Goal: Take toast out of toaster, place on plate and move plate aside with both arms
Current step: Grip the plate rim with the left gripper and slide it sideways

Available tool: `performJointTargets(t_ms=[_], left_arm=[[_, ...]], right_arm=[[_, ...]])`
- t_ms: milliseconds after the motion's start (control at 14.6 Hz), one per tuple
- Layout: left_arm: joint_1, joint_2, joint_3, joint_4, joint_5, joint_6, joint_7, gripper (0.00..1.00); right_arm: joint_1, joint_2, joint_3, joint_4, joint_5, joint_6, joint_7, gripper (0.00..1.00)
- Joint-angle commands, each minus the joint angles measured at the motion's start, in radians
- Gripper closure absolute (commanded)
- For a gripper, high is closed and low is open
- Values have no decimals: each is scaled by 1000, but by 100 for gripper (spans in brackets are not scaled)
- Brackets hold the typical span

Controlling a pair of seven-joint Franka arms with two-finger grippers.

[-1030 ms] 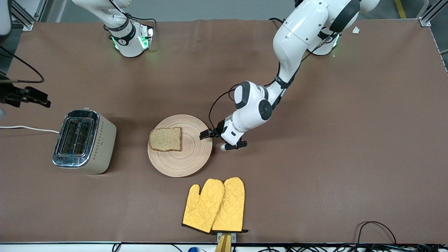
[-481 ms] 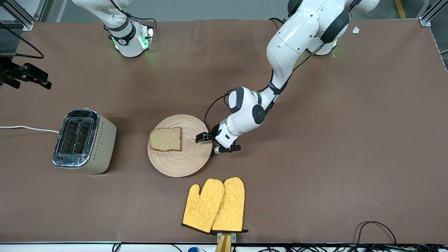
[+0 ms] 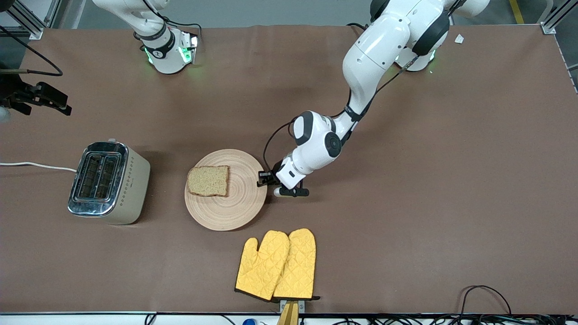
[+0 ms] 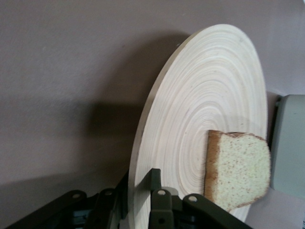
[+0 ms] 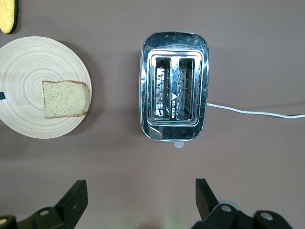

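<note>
Clamped on the rim of the plate [image 3: 226,189], the left gripper [image 3: 267,179] sits low at the edge toward the left arm's end of the table in the front view; a second ago its fingers stood apart around that rim, and the plate has since slid a little toward the toaster [image 3: 108,182], the toast [image 3: 208,181] riding on it. That suggests the move-aside step has begun. At that view's edge the right gripper [image 3: 43,97] hangs spread and empty, up over the table by the toaster. From the left wrist view, the fingers [image 4: 159,205] pinch the plate's edge, though the contact itself is partly hidden, with the toast just past them. From the right wrist view, the right gripper [image 5: 140,200] looks down on the empty toaster slots.
</note>
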Motion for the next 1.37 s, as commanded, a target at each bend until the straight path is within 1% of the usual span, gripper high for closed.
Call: performJointTargets(t_ms=[0,69,206,343,412,549,687,755,893,1099,1236,1305], left_arm=[[6,-1,-5,4,-12,12,24,99],[15,-21,-14,1,-15,10,24,99],[51,-69,-25,-38,-14,-1,26,99],[119,-130,-60,-93,-8,-45,52,99],[159,-168,-85,-141,-8,-65,79,99],[250,-256,-138,-267,-8,-71,147,99],[372,-310,-212,-348,-8,-102,223,99],[435,-328,-246,-373,-8,-138,256,99],[560,-371,-284,-425,-8,-229,361,99],[737,-408,-289,-462,-6,-439,519,99],[880,-396,-287,-457,0,-597,640,99],[944,-387,-287,-457,15,-641,696,99]], right_arm=[[-1,-22,0,-26,14,13,14,0],[-1,-22,0,-26,14,10,12,0],[-2,-22,0,-27,14,1,9,0],[1,-22,0,-26,16,4,9,0],[8,-22,0,-24,16,3,11,0],[12,-24,0,-24,16,1,11,0],[13,-22,0,-24,16,3,11,0],[12,-22,0,-24,16,3,11,0],[12,-22,0,-24,16,1,11,0],[15,-22,0,-23,16,1,11,0],[16,-25,0,-23,16,-2,11,0],[16,-25,0,-23,16,-2,11,0]])
